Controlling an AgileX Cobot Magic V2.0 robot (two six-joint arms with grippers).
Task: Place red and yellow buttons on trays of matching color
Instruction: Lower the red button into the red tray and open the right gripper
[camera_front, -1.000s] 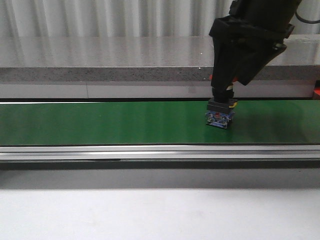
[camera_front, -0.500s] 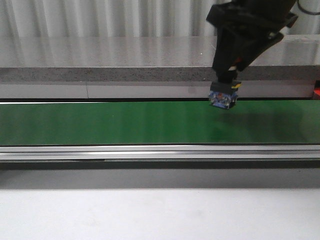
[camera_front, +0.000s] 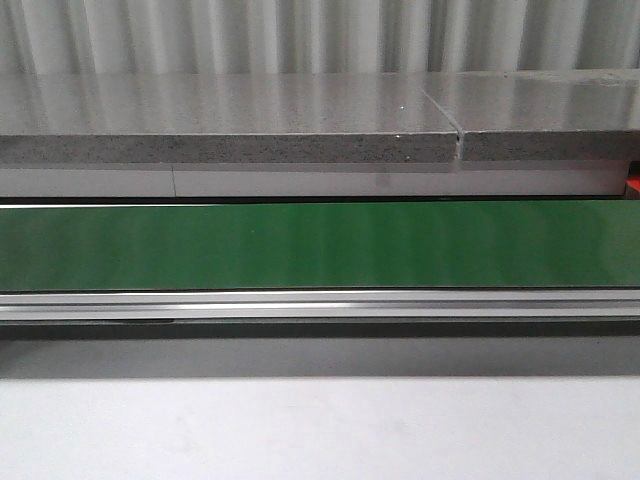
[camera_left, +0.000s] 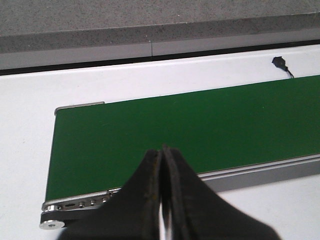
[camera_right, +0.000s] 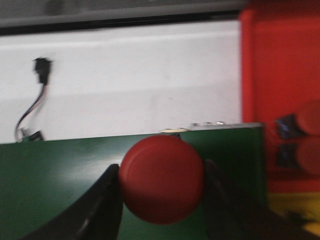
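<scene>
Red tray (camera_right: 280, 75): past the belt's end, with at least two red-capped buttons (camera_right: 305, 132) inside (blurred).
Yellow tray (camera_right: 292, 210): only an edge shows beside the red one; contents cannot be told.
Red button (camera_right: 161, 178): clamped between the right gripper (camera_right: 162, 200) fingers, above the green belt (camera_right: 60, 175).
Left gripper (camera_left: 162, 200): fingers pressed together, holding nothing, over the belt's other end.
Front view: bare belt (camera_front: 320, 245) only; neither arm appears there.

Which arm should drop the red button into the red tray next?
Right. Its gripper is shut on the red button, with the red tray close beside it. The left gripper is shut on nothing, over the green belt.
</scene>
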